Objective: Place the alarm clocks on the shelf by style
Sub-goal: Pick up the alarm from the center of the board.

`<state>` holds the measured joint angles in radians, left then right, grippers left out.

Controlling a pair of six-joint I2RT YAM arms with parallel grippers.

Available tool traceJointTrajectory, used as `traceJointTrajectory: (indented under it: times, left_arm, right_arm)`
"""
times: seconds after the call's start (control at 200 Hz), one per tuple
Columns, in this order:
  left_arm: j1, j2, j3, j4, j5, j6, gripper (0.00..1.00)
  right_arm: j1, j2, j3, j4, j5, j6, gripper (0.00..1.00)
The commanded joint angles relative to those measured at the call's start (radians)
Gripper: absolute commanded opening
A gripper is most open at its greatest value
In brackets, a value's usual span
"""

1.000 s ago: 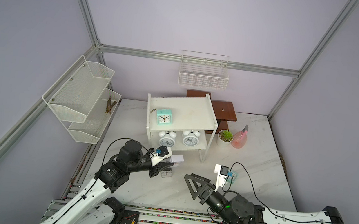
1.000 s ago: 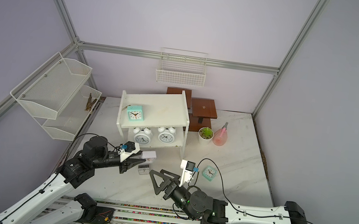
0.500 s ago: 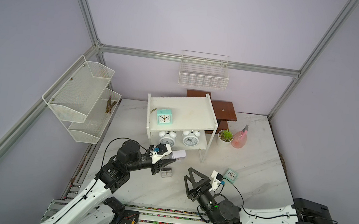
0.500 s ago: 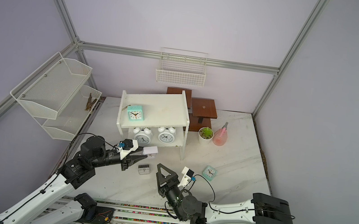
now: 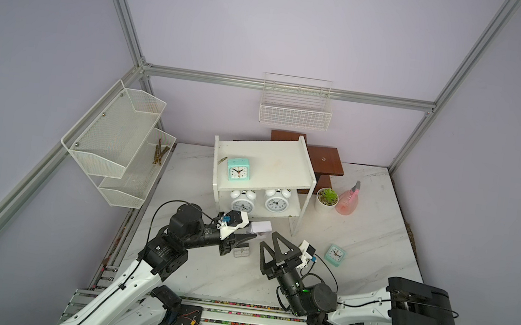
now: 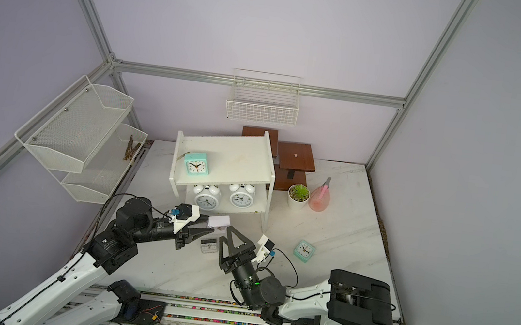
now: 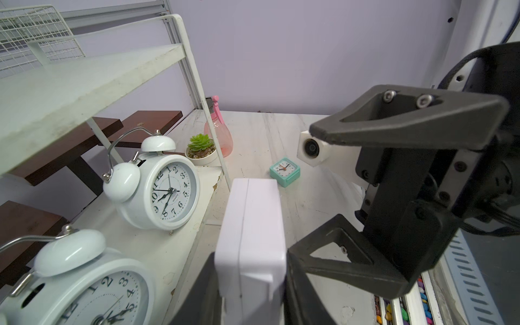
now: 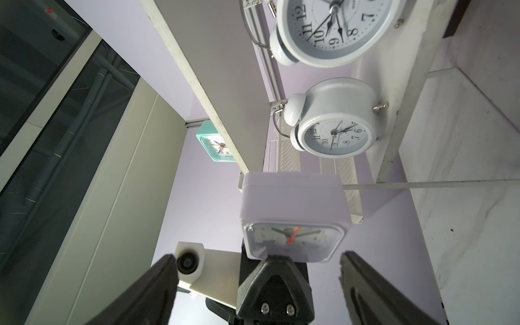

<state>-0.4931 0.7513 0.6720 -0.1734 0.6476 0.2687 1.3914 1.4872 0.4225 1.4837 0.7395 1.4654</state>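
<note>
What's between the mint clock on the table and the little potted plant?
Nothing. Only bare tabletop runs from that mint clock to the potted plant, clear in both top views.

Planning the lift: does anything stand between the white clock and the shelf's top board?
Nothing visible. The left gripper holds the white clock before the shelf; the top board has free room beside the mint clock.

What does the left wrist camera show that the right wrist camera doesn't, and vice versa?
Left wrist only: the loose mint green square clock on the marble table, a pink spray bottle, a potted succulent. Right wrist only: the shelved mint green square clock atop the white two-tier shelf. Both: the white square plastic clock in the left tool, two round white twin-bell clocks on the shelf's lower board.
</note>
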Motion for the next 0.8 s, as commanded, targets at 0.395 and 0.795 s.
traceJointTrajectory:
  times: [0.395,0.795]
  left_arm:
    - [-0.01,-0.021,0.004,0.012,0.024,-0.017,0.0]
    - [-0.018,-0.027,-0.009,0.0,0.025,0.002,0.03]
  right_arm:
    - [-0.061,0.158,0.081,0.041,-0.078,0.116,0.84]
    - [-0.072,0.196,0.091,0.102,-0.077,0.079,0.69]
